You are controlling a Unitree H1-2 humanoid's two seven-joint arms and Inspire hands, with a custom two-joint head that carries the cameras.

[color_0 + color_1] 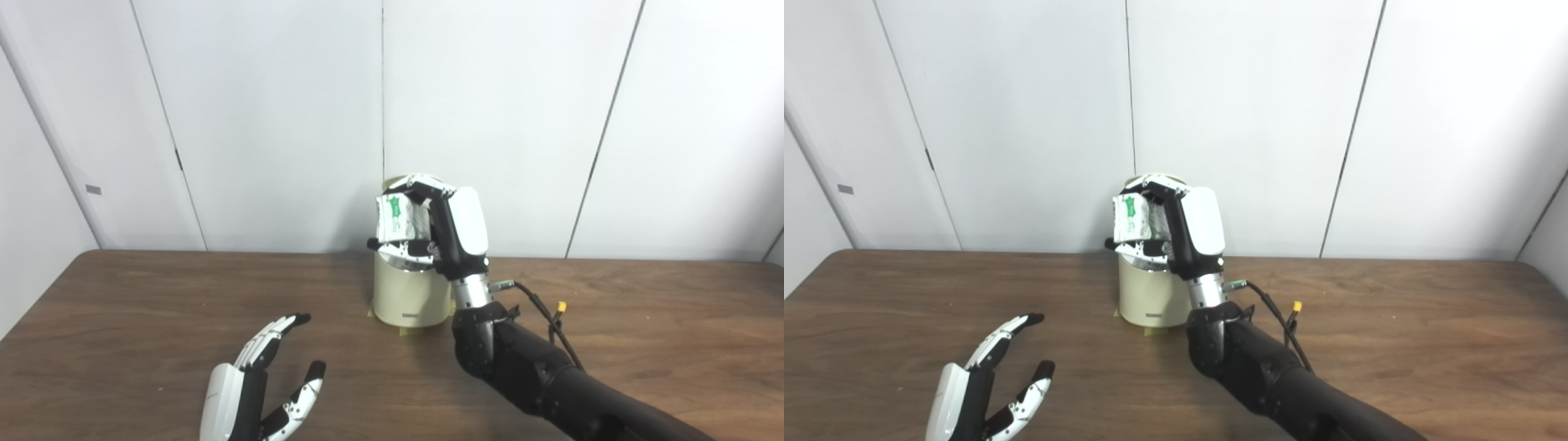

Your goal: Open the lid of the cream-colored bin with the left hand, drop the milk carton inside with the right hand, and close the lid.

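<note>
The cream-colored bin (408, 297) stands at the back middle of the table, its lid (398, 181) raised behind it. My right hand (450, 229) is shut on the white and green milk carton (398, 217) and holds it right above the bin's open mouth. My left hand (260, 383) is open and empty, low over the table's front left, well apart from the bin. The scene reads the same in the right eye view, with the bin (1149, 297), carton (1136, 223) and left hand (983, 386).
The brown wooden table (153, 318) ends at a white panelled wall close behind the bin. A black cable with a yellow connector (560, 306) hangs off my right wrist. Yellow tape (410, 331) shows under the bin's base.
</note>
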